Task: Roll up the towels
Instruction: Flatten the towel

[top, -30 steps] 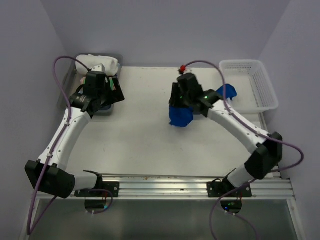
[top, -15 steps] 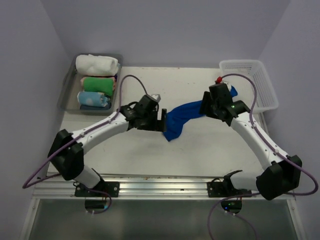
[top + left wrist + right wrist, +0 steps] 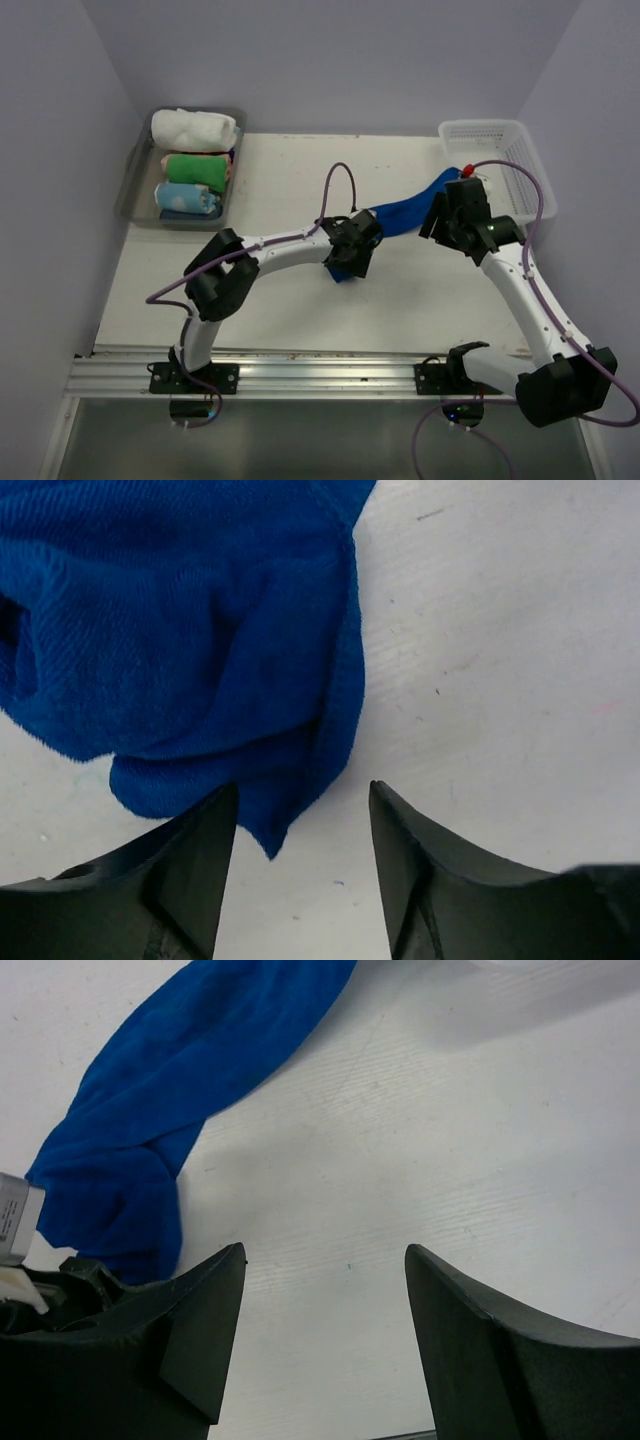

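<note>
Across the middle of the white worktop (image 3: 280,300), the royal blue towel (image 3: 400,215) lies pulled out into a long, loosely bunched band. It runs on a slant from the near left corner of the white mesh basket (image 3: 485,124) at the back right down to a crumpled end near the centre. Whether its far end touches the basket's rim cannot be told.

At the back left, a grey tray (image 3: 135,185) holds three rolled towels in a row. The white towel (image 3: 195,128), the fattest roll, lies farthest back, then the green towel (image 3: 195,167), then the pale blue dotted towel (image 3: 187,197) nearest.

The left arm reaches across to the towel's lower end, where the left hand (image 3: 345,265) sits over it. In the left wrist view, its fingers (image 3: 195,865) are spread, and the towel's pointed corner (image 3: 200,630) lies flat between them, just beside the left finger and not pinched.

The right hand (image 3: 438,218) hovers beside the towel's upper stretch, near the basket. In the right wrist view, its fingers (image 3: 200,1330) stand wide apart over bare worktop with nothing between them, and the towel (image 3: 200,1050) lies ahead and to the left.
</note>
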Controlling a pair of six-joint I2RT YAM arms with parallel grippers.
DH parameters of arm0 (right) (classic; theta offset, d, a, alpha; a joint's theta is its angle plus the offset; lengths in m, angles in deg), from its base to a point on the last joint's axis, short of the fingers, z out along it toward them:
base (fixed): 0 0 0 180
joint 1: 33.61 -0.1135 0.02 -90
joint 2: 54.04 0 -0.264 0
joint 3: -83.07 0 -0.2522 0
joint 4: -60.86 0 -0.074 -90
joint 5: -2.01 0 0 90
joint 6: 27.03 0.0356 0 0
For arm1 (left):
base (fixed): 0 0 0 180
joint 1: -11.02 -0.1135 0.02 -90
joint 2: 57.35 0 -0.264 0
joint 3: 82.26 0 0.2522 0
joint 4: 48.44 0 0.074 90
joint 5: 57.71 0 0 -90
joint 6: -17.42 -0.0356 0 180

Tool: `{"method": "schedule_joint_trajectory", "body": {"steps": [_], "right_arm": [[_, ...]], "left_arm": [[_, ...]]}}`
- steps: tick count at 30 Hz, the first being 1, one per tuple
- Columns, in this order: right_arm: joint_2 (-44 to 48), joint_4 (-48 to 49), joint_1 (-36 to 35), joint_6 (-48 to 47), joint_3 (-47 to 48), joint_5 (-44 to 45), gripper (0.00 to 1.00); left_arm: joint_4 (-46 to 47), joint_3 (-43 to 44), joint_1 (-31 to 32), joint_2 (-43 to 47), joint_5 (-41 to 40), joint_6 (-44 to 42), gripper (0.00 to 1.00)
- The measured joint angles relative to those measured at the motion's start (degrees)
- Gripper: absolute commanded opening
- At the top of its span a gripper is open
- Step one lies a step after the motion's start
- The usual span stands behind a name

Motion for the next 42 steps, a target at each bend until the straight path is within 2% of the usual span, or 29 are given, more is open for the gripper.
{"method": "schedule_joint_trajectory", "body": {"steps": [2,3,4,7,10,14,17,19,24,29,39,41,42], "right_arm": [[0.35,-0.02,0.02,0.00,-0.07,0.00,0.69],[0.37,-0.02,0.07,0.00,-0.09,0.00,0.69],[0.37,-0.02,0.15,-0.02,-0.09,0.00,0.69],[0.37,-0.15,0.85,-0.26,-0.11,0.00,0.69],[0.37,-0.26,2.03,-0.85,-0.13,0.00,0.69],[-0.22,0.09,4.59,-1.51,-0.11,-0.70,0.68],[-3.65,1.77,5.90,-1.16,0.44,-3.43,0.68],[-7.48,4.61,5.95,-0.22,0.76,-5.73,0.68],[-21.11,13.42,5.27,4.02,0.94,-12.09,0.68],[-32.24,21.51,3.80,8.39,0.96,-16.13,0.66],[-38.42,28.98,3.41,13.70,5.33,-18.32,0.65],[-41.05,29.16,3.21,14.10,8.00,-18.34,0.60],[-42.40,29.46,3.06,14.32,9.31,-18.34,0.55]], "left_arm": [[-0.57,1.86,-0.02,-2.25,-1.55,0.02,0.32],[-0.79,2.36,-0.02,-2.91,-2.29,-0.07,0.04],[-1.42,2.80,-0.04,-3.34,-3.28,0.09,0.00],[-4.44,4.07,-0.61,-3.08,-5.49,-0.72,0.00],[-4.94,2.45,-4.09,1.68,-2.36,-1.42,0.00],[-2.64,-5.46,-17.29,18.32,7.37,-1.95,0.00],[-0.96,-6.27,-29.38,30.10,11.08,-2.19,0.00],[0.13,-6.27,-32.81,34.97,12.85,-2.23,0.00],[0.24,-6.95,-32.57,35.76,19.17,-2.27,0.00],[-1.81,-7.37,-33.59,34.97,20.17,-2.75,0.00],[-5.46,-6.19,-40.57,36.89,21.09,-3.32,0.00],[-6.27,-4.70,-41.33,37.57,21.27,-3.41,0.00],[-6.38,-3.91,-41.46,37.86,21.35,-3.63,0.00]]}}
